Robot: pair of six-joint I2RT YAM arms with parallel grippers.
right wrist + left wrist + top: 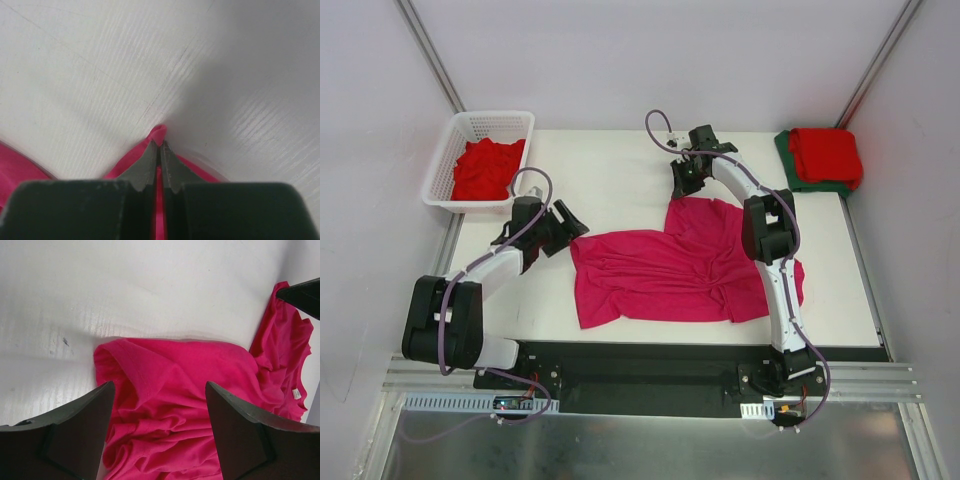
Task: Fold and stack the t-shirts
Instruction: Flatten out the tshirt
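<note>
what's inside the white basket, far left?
Crumpled red cloth fills the basket. Whether it's one shirt or several can't be told; anything beneath is covered.

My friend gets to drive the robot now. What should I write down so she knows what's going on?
The left gripper is open and holds nothing, over the left end of the pink t-shirt.
The right gripper is shut on that shirt's far edge.
The pink t-shirt lies rumpled in the middle of the table. The red t-shirts sit in the white basket, far left. A folded red t-shirt lies on a dark green one, far right.
Done: those two look folded and stacked.
Left: fold and stack the pink one, then the basket's shirts.
</note>
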